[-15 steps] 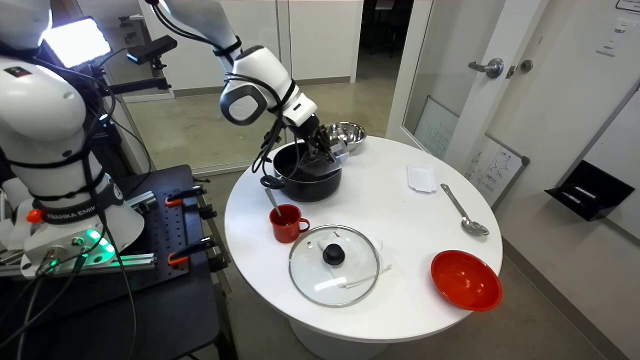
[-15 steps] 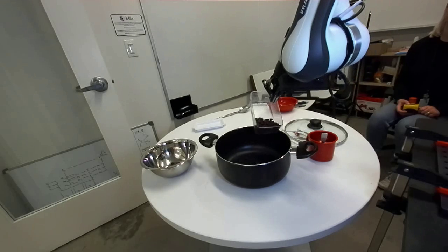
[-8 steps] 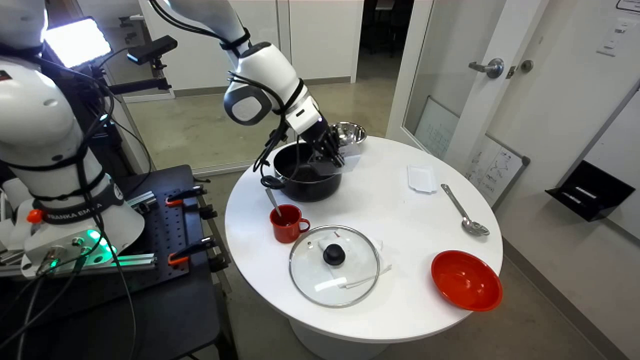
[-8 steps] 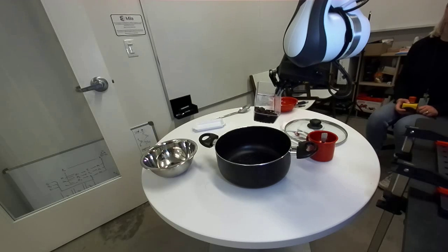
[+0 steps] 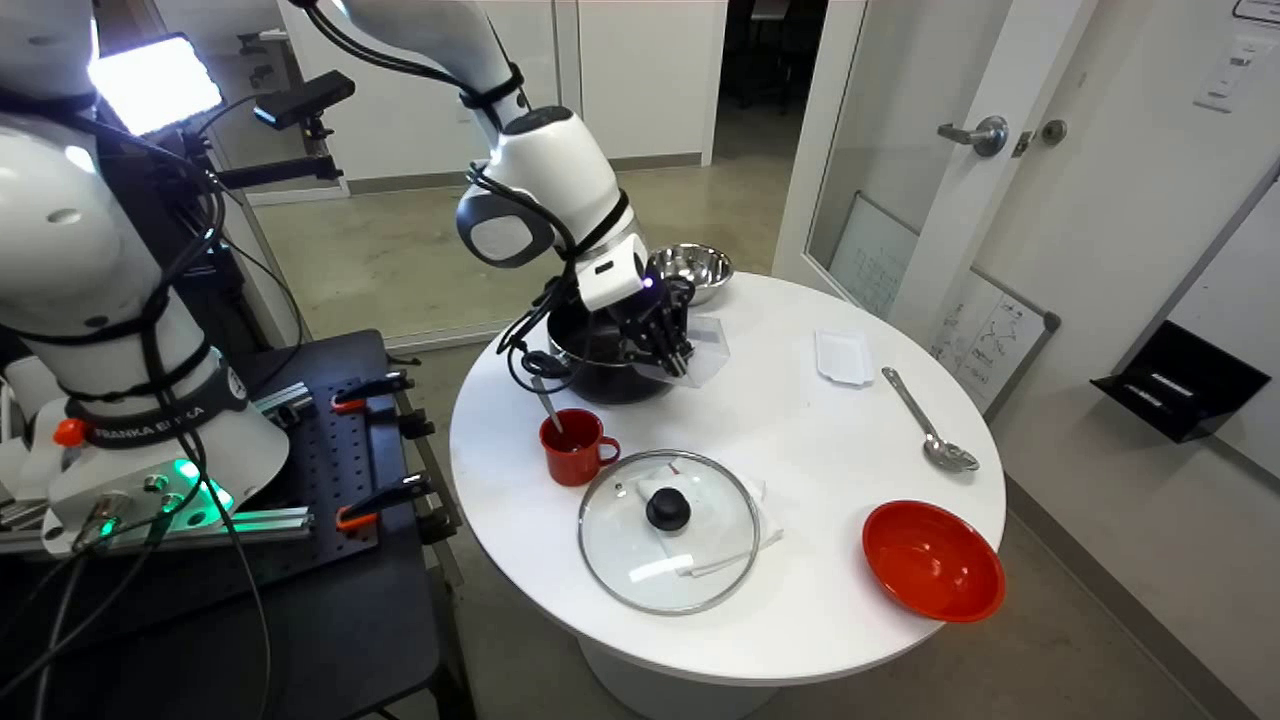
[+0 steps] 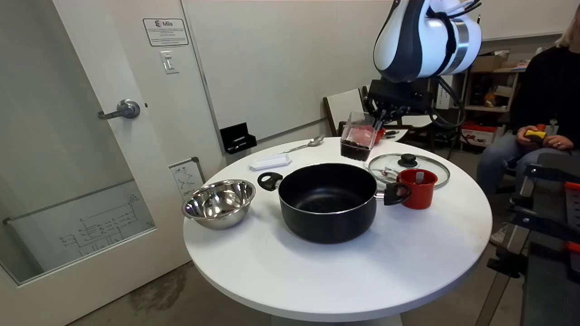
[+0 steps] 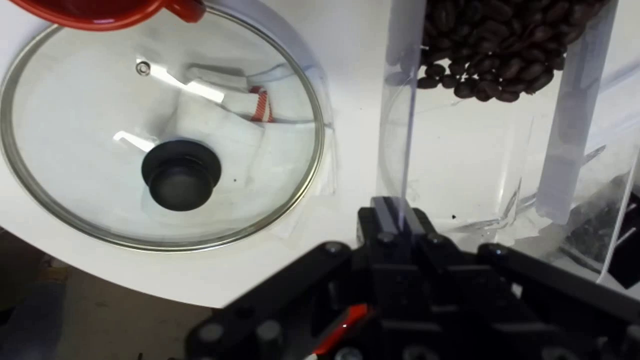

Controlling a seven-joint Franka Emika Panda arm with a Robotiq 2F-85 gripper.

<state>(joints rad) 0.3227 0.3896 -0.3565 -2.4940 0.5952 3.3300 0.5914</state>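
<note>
Box (image 6: 359, 131) of beans (image 7: 492, 50) hangs tilted, one wall pinched in my clenched gripper (image 7: 397, 210), and I see it at one o'clock from the pot (image 6: 328, 226) in an exterior view.

Apparently a lab; scribbled whiteboards (image 6: 186, 178), Mila sign (image 6: 166, 31), bench-mounted robot arm (image 5: 560, 160).

Door (image 6: 104, 68): held a glass pane.
Light switch (image 6: 169, 62): sat right of door.
Low whiteboard (image 6: 186, 177): stood beside door.
Floor (image 6: 181, 303): showed grey.
</note>
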